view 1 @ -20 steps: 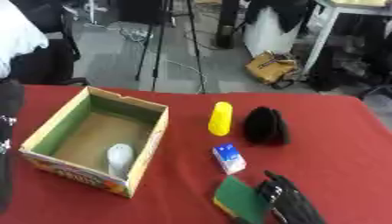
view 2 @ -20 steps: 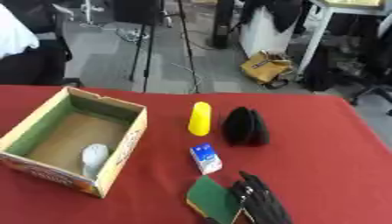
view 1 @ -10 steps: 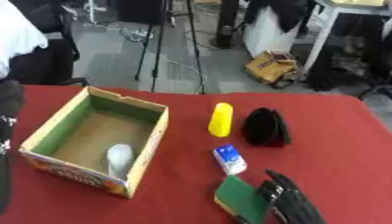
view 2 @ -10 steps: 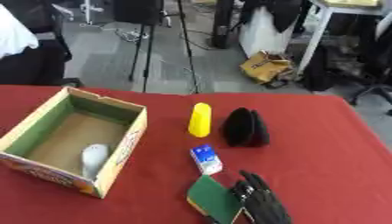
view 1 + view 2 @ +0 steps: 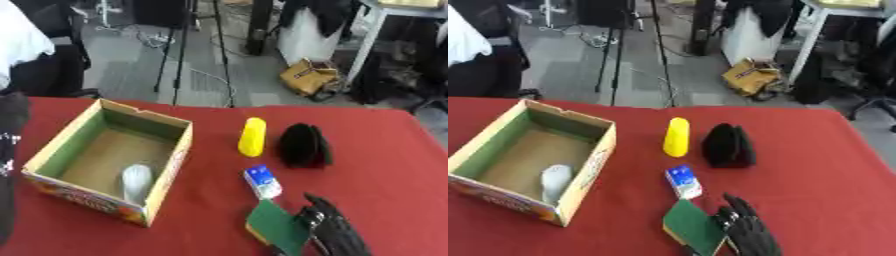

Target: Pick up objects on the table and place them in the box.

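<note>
Nothing on the table has shifted since the earlier pictures; the right hand (image 5: 745,231) stays low at the bottom centre-right of the frame, its fingers straight and spread, lying against the right edge of the green sponge (image 5: 696,227), which has a yellow underside showing at its near corner. Whether a thumb is tucked under the sponge I cannot tell, so this reads as the reach-and-grasp step for that sponge, not yet a lift. The cardboard box (image 5: 64,141) sits at middle left and already holds a pale rounded object (image 5: 136,181). Still out on the red table (image 5: 385,150) are a small blue-and-white carton (image 5: 262,182) just above the sponge, a yellow oblong thing (image 5: 251,136) and a black rounded object (image 5: 303,145) beside it. Next, by my judgement, the fingers must close round the sponge, raise it and carry it left over the box wall. Along its far left edge the left eye view shows a dark shape, probably the left arm and hand; the right eye view does not.
</note>
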Robot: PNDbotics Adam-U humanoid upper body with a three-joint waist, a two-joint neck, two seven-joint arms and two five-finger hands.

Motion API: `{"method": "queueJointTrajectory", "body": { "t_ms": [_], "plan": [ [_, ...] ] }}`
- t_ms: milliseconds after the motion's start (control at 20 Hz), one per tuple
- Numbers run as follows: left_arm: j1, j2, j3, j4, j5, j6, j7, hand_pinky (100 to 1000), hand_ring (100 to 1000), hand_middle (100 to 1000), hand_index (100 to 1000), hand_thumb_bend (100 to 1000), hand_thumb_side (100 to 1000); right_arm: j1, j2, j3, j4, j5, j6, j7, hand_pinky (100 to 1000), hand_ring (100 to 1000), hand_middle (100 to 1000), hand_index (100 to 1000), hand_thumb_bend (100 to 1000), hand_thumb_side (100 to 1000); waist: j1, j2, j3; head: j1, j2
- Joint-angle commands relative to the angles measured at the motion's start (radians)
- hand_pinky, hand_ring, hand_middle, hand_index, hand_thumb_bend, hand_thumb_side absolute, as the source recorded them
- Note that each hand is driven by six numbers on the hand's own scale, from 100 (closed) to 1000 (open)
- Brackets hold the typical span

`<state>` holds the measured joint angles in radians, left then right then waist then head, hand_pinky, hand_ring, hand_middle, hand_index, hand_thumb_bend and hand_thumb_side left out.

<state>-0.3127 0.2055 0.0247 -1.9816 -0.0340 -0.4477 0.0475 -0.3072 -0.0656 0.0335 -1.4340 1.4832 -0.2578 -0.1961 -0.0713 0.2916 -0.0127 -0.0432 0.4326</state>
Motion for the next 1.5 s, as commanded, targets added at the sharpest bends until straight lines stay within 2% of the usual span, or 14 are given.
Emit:
{"method": "queueJointTrajectory", "body": {
  "t_ms": [50,750,1500],
  "plan": [
    [-0.006,0.004,0.0,-0.018,0.003,0.0,-0.005,995,936,868,823,100,860,-0.006,-0.009,0.001,-0.025,-0.013,0.001,-0.011,952,968,596,702,394,924,0.002,-0.012,0.0,0.001,-0.007],
    [-0.003,0.004,0.0,-0.018,0.003,0.002,-0.007,995,937,870,823,100,861,-0.007,-0.015,0.005,-0.113,-0.084,0.005,-0.012,952,961,570,677,344,914,-0.001,-0.016,-0.01,0.002,-0.008],
    [0.001,0.006,0.002,-0.018,0.002,0.004,-0.006,996,939,871,823,100,863,-0.014,-0.034,0.008,-0.256,-0.205,0.012,0.036,960,961,555,666,321,926,-0.01,-0.025,-0.016,0.005,-0.009]
  ]
}}
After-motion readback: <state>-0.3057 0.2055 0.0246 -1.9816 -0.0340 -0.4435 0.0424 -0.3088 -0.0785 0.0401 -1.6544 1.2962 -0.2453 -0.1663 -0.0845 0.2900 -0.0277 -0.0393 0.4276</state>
